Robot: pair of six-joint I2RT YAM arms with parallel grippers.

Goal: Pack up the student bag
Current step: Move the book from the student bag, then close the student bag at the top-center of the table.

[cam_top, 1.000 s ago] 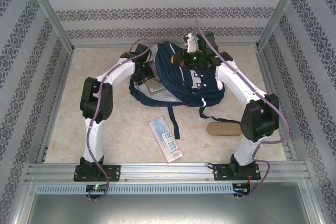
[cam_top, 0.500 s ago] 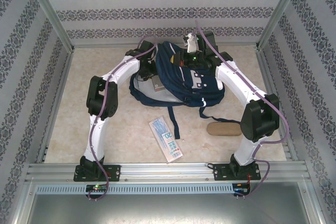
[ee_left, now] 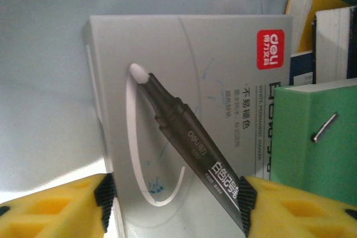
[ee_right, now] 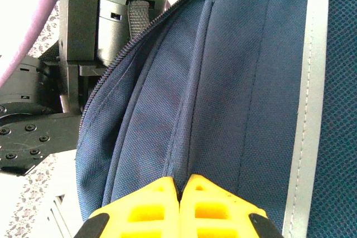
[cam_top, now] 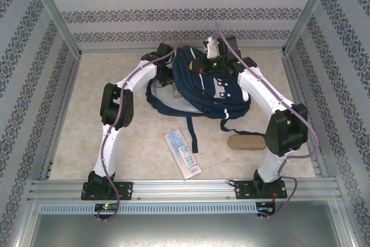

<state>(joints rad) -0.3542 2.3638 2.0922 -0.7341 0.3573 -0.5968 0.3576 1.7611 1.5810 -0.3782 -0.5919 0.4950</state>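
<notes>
Patterned walls stand round a tan table (cam_top: 75,120). At its far middle lies the bag (cam_top: 193,82). Left gripper (ee_left: 174,202) is inside it, fingers (ee_left: 56,207) apart before a grey box (ee_left: 217,71), holding nothing. Right gripper (ee_right: 179,188) pinches the bag's cloth.

Bright, even light; soft-focus close-ups

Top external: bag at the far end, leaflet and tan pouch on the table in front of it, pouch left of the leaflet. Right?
No: in the top external view the tan pouch lies right of the leaflet. The rest holds: student bag at the far end, both items in front of it.
</notes>
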